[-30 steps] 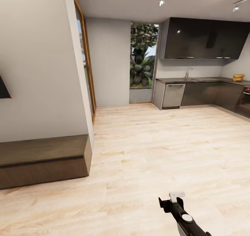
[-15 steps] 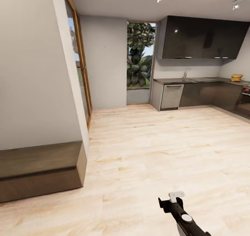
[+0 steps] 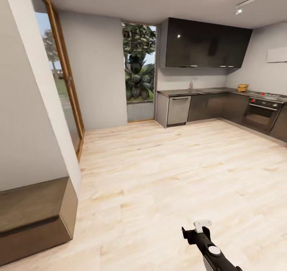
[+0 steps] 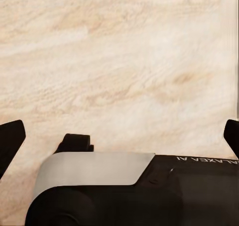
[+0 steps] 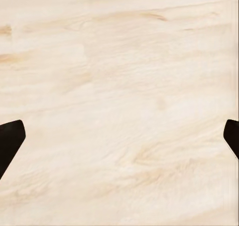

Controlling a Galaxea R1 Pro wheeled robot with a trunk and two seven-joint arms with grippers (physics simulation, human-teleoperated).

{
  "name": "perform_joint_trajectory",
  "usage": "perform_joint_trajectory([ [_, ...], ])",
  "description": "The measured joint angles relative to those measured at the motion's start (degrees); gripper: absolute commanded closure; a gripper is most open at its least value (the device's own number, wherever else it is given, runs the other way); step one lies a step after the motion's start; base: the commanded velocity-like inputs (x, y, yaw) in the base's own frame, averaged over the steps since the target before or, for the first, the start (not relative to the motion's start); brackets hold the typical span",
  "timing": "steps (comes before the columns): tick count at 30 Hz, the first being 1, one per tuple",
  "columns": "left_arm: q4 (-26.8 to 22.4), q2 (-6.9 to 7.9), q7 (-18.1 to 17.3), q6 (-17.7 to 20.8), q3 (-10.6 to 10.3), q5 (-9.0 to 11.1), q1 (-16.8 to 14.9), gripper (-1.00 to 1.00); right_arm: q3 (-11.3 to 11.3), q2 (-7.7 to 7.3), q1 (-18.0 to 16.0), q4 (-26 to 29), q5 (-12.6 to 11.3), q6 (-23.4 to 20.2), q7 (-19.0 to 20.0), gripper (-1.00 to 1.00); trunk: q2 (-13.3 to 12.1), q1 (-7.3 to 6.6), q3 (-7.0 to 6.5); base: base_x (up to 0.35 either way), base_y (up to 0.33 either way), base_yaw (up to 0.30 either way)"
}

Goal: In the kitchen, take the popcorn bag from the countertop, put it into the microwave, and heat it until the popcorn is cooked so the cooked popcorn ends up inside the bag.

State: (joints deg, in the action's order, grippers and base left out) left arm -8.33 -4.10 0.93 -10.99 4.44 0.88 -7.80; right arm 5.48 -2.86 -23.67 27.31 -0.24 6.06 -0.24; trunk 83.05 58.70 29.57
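Observation:
The kitchen lies ahead at the far right of the head view. Its grey countertop (image 3: 207,90) runs over dark cabinet fronts. A small tan object (image 3: 242,87) stands on it in the far corner, too small to tell whether it is the popcorn bag. The microwave is out of view. Both grippers hang over bare wood floor. The left gripper (image 4: 119,136) is open, its dark fingertips (image 4: 11,136) at the picture's edges. The right gripper (image 5: 119,136) is open too, with nothing between its fingertips (image 5: 10,139). A black arm segment (image 3: 205,243) shows low in the head view.
A white wall corner (image 3: 40,116) with a low wooden bench (image 3: 32,215) stands close on the left. Beyond are a glazed door (image 3: 65,92) and a window with plants (image 3: 139,70). A steel oven (image 3: 261,114) under a hob (image 3: 271,96) sits at far right. Wide wood floor (image 3: 171,163) leads there.
The whole head view has shifted: the camera turned right and moved forward. The left wall takes less of the picture, and the oven and hob have come into sight. The arm segment holds its place.

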Motion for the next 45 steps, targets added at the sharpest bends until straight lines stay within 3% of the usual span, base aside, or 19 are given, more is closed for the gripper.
perform_joint_trajectory([
  [39,0.0,-0.03,0.0,0.0,0.0,0.0,0.0,-1.0,0.0,0.09,0.0,0.1,0.0,0.0,-0.7,-1.0,0.0,0.0,0.0,0.344,-0.007,-0.3],
  [45,-0.1,-0.03,-0.1,-0.1,2.0,-0.1,0.0,-1.0,0.0,0.09,0.0,0.1,0.0,0.0,-0.7,-1.0,0.0,0.03,0.0,0.205,-0.038,-0.3],
])
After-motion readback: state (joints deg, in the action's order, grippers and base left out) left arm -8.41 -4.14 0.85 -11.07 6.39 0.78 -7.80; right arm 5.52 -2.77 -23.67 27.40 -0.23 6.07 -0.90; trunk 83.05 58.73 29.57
